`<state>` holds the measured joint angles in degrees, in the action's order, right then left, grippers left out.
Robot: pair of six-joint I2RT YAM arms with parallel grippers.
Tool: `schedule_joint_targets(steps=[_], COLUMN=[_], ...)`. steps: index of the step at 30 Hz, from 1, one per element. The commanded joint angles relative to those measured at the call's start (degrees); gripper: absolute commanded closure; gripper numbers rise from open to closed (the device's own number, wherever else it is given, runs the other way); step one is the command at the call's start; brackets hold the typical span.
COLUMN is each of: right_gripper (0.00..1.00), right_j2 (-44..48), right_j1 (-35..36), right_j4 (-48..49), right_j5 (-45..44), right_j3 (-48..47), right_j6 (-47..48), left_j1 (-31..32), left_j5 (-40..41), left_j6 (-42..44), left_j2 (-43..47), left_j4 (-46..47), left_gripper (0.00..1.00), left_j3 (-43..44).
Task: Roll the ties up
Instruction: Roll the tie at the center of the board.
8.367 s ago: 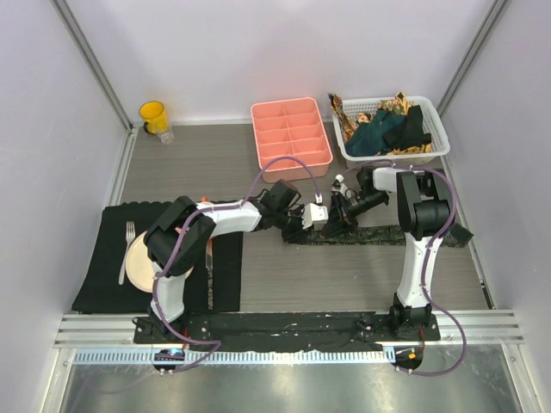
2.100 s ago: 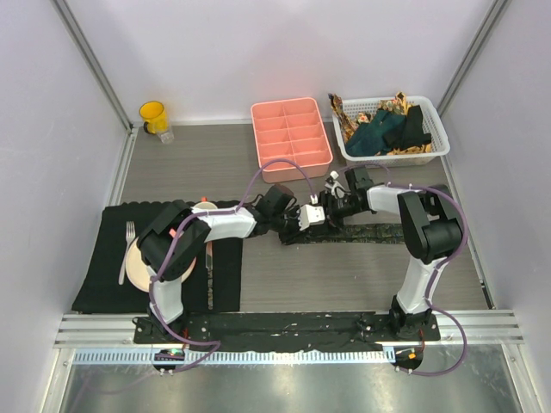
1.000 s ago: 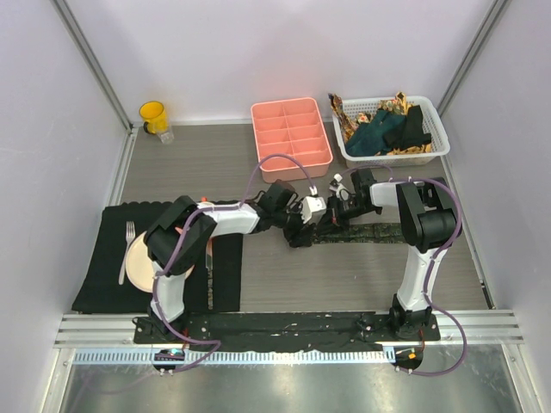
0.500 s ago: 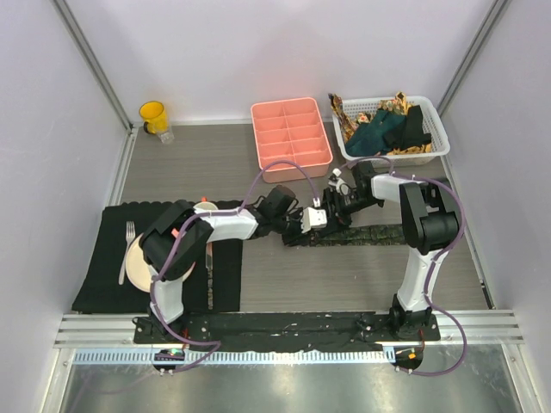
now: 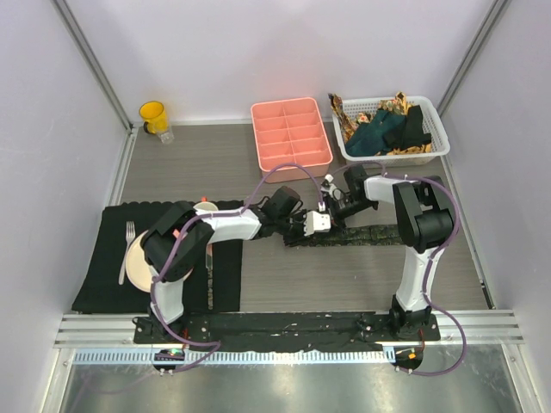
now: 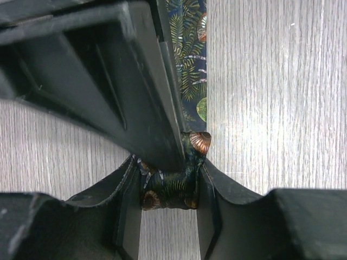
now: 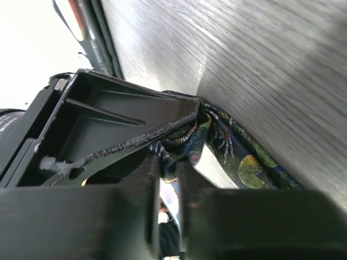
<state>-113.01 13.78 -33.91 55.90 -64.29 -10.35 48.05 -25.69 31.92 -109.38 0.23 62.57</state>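
A dark tie [image 5: 379, 234] with a small multicoloured pattern lies left to right across the table. Its left end is rolled up. In the left wrist view this rolled end [image 6: 171, 189] sits squeezed between the fingers of my left gripper [image 6: 169, 174], which is shut on it. My right gripper [image 5: 331, 209] meets it from the far side. In the right wrist view the right gripper [image 7: 169, 162] has its jaws almost together, pinching a fold of the tie [image 7: 238, 162]. More ties [image 5: 383, 129], teal, black and gold-brown, lie heaped in the white basket [image 5: 435, 129].
A pink divided tray [image 5: 291, 133] stands behind the grippers, left of the basket. A yellow cup [image 5: 153, 114] is at the back left. At the front left lies a black placemat [image 5: 103, 258] with a plate [image 5: 138, 262] and a fork [image 5: 127, 249].
Both grippers have stayed together at the tie's left end, shifting only slightly. The right wrist has turned a little over the roll.
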Motion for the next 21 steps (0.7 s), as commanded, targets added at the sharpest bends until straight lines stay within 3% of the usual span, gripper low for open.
schedule_joint_targets(steps=[1,7,13,21], right_gripper=[0.98,0.99,0.99,0.99], right_j2=[-2.82,-4.85,-6.17,-9.24], right_j1=[-1.03,-3.85,-4.38,-4.55], right_j4=[-0.27,-1.25,-0.02,-1.42], right_j5=[-3.51,-10.8,-16.87,-15.38], right_j3=[0.22,1.45,1.63,-0.75], right_j6=[4.27,11.39,12.55,10.44], left_j1=[0.11,-2.35,-2.96,-2.35], left_j5=[4.95,-2.07,-8.58,-9.64], left_j6=[0.6,-3.97,-8.63,-8.55], left_j2=[-3.38,-0.13,1.37,-1.44], left_j4=[-8.93,-4.9,-0.5,6.27], left_gripper=[0.56,0.35,0.28,0.25], left_j3=[-0.52,-1.3,-0.96,0.71])
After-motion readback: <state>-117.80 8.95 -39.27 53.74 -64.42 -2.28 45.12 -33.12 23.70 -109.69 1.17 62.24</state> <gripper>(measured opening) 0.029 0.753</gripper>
